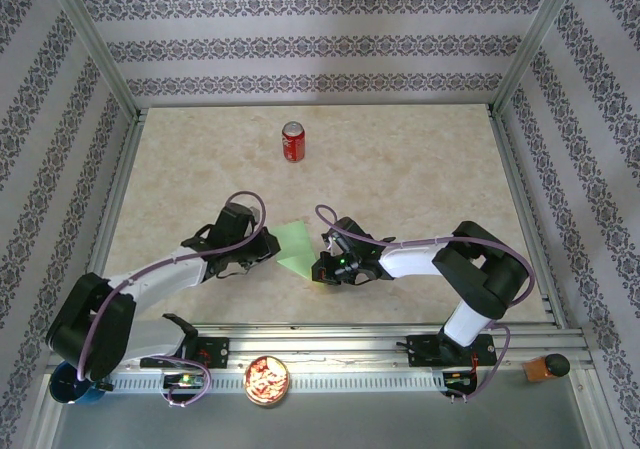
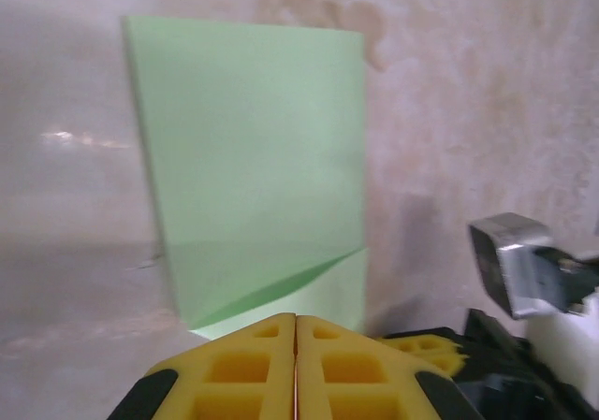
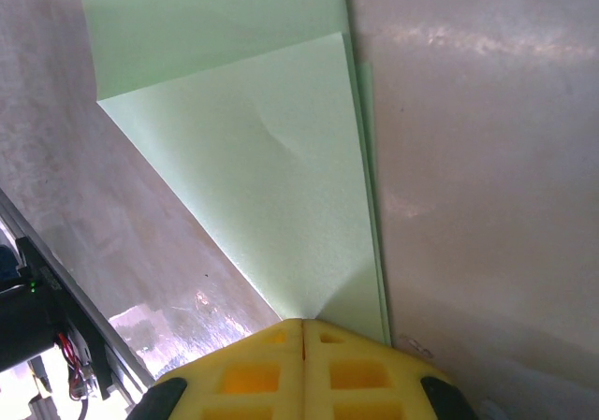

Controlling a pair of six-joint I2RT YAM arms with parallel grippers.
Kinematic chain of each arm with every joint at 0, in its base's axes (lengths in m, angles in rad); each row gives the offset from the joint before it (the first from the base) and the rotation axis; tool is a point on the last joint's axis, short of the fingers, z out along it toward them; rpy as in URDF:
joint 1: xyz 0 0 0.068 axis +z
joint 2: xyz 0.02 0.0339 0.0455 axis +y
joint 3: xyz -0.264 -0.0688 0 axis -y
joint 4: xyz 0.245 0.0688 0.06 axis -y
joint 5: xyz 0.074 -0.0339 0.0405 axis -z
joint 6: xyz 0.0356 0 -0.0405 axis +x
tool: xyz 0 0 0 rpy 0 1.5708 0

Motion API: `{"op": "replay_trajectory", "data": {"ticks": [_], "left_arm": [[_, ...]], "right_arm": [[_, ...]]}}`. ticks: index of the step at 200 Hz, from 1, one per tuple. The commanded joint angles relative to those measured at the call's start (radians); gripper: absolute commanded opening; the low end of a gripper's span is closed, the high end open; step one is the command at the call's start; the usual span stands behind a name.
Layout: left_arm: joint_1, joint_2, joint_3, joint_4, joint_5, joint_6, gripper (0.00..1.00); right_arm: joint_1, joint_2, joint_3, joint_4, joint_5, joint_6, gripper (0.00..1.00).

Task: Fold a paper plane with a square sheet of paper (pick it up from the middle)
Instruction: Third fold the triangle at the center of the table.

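The left hand (image 2: 297,319) is closed, its two yellow fingers (image 2: 243,369) pressed flat together. Their tips are above the table, clear of the folded green paper (image 2: 253,158). The right hand (image 3: 303,325) is closed too, its fingers meeting at the narrow corner of a triangular flap. Seen from above, the paper lies on the surface (image 1: 400,169) between the two hands, touching only the right one. A red can (image 1: 293,141) stands upright well apart, toward the far side. A round dish (image 1: 267,379) sits at the near edge between the arm bases.
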Motion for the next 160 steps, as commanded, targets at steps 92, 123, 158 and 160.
{"op": "replay_trajectory", "data": {"ticks": [92,123,158,160], "left_arm": [[-0.086,0.249,0.005,0.099,0.047,0.033,0.07],[-0.084,0.242,-0.022,0.108,0.037,0.037,0.06],[-0.084,0.263,-0.026,0.134,0.061,0.046,0.05],[-0.084,0.264,-0.025,0.135,0.062,0.046,0.05]], "right_arm": [[-0.005,-0.033,0.059,-0.117,-0.023,-0.003,0.02],[0.007,-0.027,0.111,-0.103,-0.035,0.008,0.03],[0.024,0.078,0.187,-0.098,-0.042,0.003,0.04],[0.025,0.083,0.188,-0.096,-0.041,0.004,0.04]]}}
